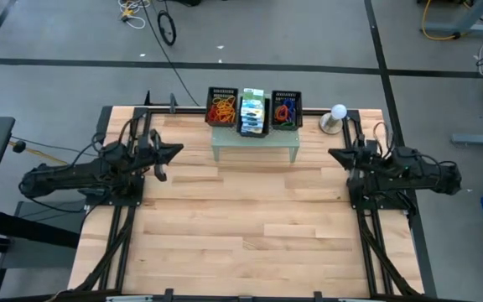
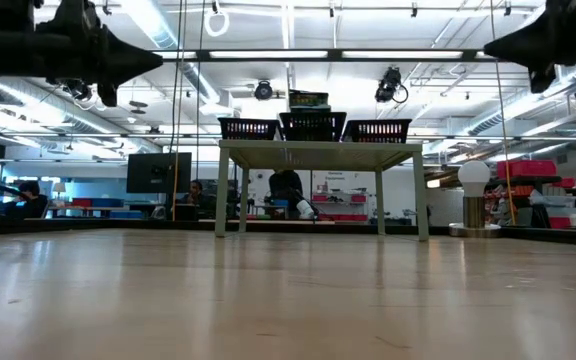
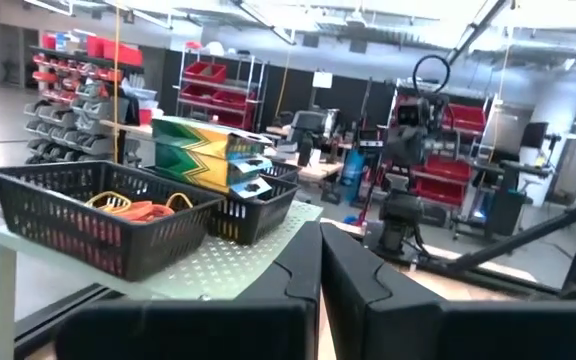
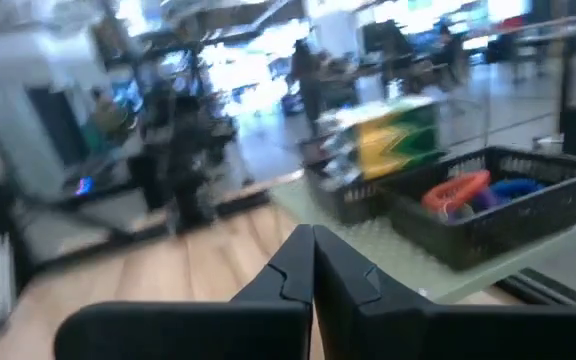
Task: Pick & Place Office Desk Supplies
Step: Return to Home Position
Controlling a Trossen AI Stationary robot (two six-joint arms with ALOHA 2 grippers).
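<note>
1. Left gripper (image 1: 174, 152) hovers over the bench's (image 1: 241, 226) left side, fingers pressed together, empty, arm stretched level.
2. Rubber bands (image 1: 220, 109) and boxes (image 1: 252, 113) lie in the bins (image 2: 249, 129) on the stand (image 1: 254, 144). Sorting looks finished, so only parking both arms remains.
3. Right gripper (image 1: 335, 154) mirrors it, likewise closed, empty.

Bright, even overhead light fills the room. In the low view, long ceiling strips (image 2: 268, 54) glow toward 12 o'clock and lay a pale sheen on the wooden table (image 2: 288, 290) at 6 o'clock. From above, shadows on the boards are faint and soft-edged. The right wrist view is smeared by blur, with glare washing out its background at 12 o'clock; the left wrist view is crisp
</note>
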